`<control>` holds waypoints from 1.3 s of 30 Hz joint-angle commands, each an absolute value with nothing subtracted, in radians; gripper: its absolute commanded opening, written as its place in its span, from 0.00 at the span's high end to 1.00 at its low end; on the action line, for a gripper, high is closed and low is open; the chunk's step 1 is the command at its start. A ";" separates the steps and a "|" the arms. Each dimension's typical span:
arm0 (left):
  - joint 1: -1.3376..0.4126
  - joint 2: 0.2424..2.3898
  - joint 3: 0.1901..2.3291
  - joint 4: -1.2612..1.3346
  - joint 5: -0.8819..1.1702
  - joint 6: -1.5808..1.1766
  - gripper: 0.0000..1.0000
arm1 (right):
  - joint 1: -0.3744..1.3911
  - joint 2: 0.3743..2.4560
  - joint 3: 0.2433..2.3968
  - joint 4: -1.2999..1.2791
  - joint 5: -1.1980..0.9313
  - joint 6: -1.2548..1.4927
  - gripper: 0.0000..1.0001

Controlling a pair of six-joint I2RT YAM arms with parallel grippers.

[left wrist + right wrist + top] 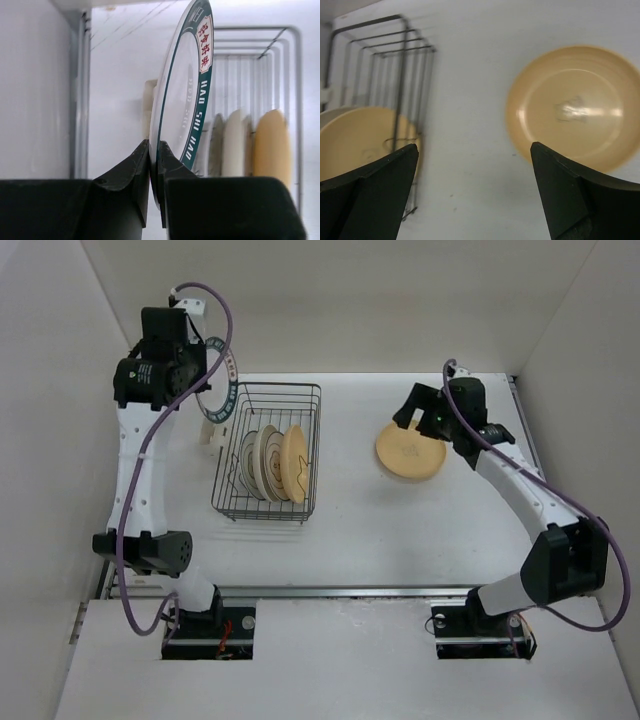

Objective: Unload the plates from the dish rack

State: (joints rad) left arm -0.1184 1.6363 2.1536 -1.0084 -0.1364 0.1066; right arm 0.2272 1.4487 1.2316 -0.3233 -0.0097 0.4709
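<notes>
White plate point(185, 100): standing on edge, rim line running near to far, hanging over the far-left corner of the dish rack point(268, 388).
Left gripper point(154, 150): clenching its left rim.
Rack plates point(275, 465): leaning on edge, lined up left to right.
Tan plate point(408, 452): lying flat, well right of the rack.
Right gripper point(474, 147): hovering over it, spread wide, gripping nothing.
Room: table point(380, 530) stretching between rack and tan plate.

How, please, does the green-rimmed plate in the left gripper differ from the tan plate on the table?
The green-rimmed plate is white with rim lettering; the tan plate is plain with a faint centre mark. The green-rimmed plate is held on edge by the left gripper; the tan plate lies flat on the table, free. Both are round.
</notes>
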 commanded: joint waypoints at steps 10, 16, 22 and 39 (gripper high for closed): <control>-0.107 1.664 2.050 -0.862 0.883 -0.132 1.00 | 0.351 1.523 1.390 -0.054 -0.549 0.503 0.00; -0.107 1.664 1.924 -0.736 1.045 -0.247 1.00 | 0.382 1.588 1.355 0.024 -0.656 0.572 0.01; -0.107 1.674 1.838 -0.648 1.101 -0.351 1.00 | 0.414 1.695 1.308 0.201 -0.744 0.717 0.31; -0.126 1.720 2.060 -1.058 0.405 0.017 0.00 | 0.280 1.615 1.217 0.235 -0.733 0.857 1.00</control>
